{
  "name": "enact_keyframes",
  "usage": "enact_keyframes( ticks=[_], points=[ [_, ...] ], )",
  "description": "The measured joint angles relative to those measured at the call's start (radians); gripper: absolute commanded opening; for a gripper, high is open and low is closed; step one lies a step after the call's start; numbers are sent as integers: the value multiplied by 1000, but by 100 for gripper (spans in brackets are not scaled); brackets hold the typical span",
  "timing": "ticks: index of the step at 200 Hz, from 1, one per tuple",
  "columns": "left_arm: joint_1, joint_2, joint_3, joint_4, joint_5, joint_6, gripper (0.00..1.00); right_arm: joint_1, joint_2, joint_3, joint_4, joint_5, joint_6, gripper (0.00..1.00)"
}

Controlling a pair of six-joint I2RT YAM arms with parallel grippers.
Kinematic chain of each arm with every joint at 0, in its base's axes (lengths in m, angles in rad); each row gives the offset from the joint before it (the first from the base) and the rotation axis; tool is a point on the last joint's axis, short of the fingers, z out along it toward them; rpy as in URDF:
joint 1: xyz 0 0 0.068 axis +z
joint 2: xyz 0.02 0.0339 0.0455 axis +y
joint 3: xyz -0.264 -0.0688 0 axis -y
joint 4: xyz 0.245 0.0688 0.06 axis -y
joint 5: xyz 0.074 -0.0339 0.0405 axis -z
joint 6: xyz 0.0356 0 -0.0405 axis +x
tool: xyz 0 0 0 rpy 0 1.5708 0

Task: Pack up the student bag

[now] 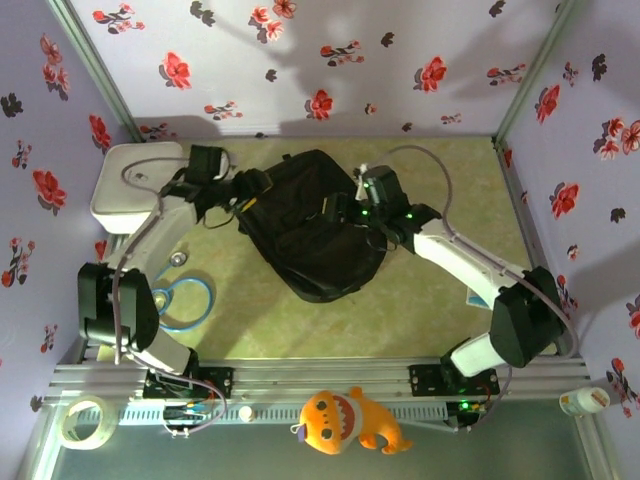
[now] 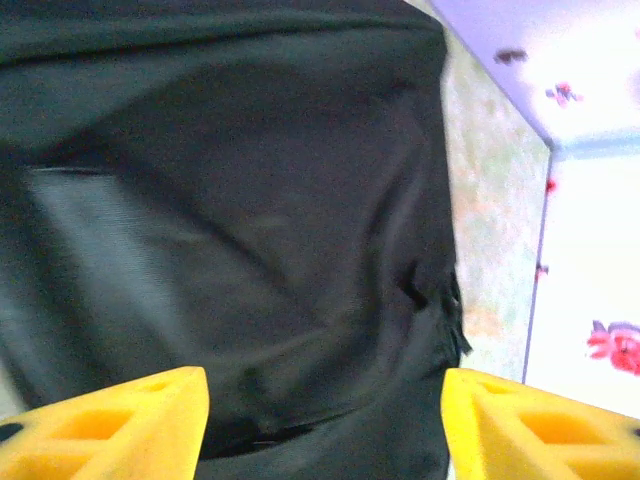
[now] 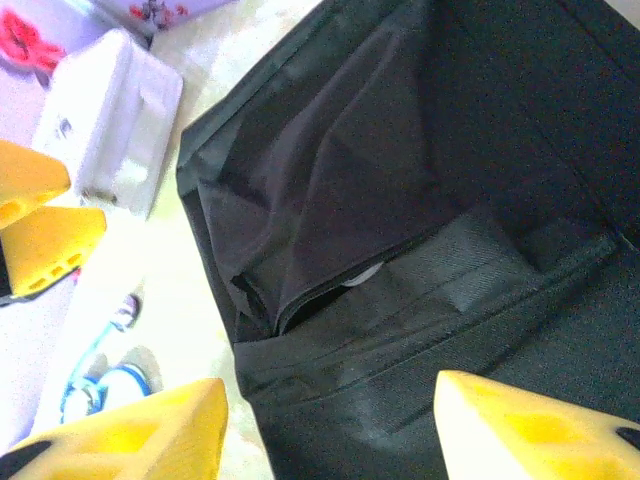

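between floral walls [image 1: 400, 60], the student bag [image 1: 310, 235] occupies a seemingly mottled table [image 1: 440, 310].

arms [image 1: 460, 255]: white links, chunky black joints lol
fingers [image 2: 120, 430]: mine were bright yellow wedges, slotted
cables [image 1: 445, 180]: grey, looped off my wrists

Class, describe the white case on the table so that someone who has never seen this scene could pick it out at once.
Find the green table, with the black student bag lying in its middle. Look to the far left corner: the white case sits there. It alone is pale, hard and rounded-rectangular, where its neighbour is dark, soft fabric.
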Motion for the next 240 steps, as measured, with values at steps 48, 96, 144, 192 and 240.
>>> enact_keyframes(
  ticks=[48,96,144,192,240],
  points=[
    [95,-97,-278,45,-3,-25,72,154,258,328,-225,137,-221,56],
    [149,-149,-429,73,-3,-35,74,242,539,601,-377,185,-348,49],
    [165,-157,-452,88,-3,-38,75,246,658,700,-424,235,-385,40],
    [165,-157,-452,90,-3,-39,75,246,724,768,-448,306,-411,38],
    [165,-157,-452,90,-3,-39,75,246,763,792,-473,317,-443,28]
  ],
)
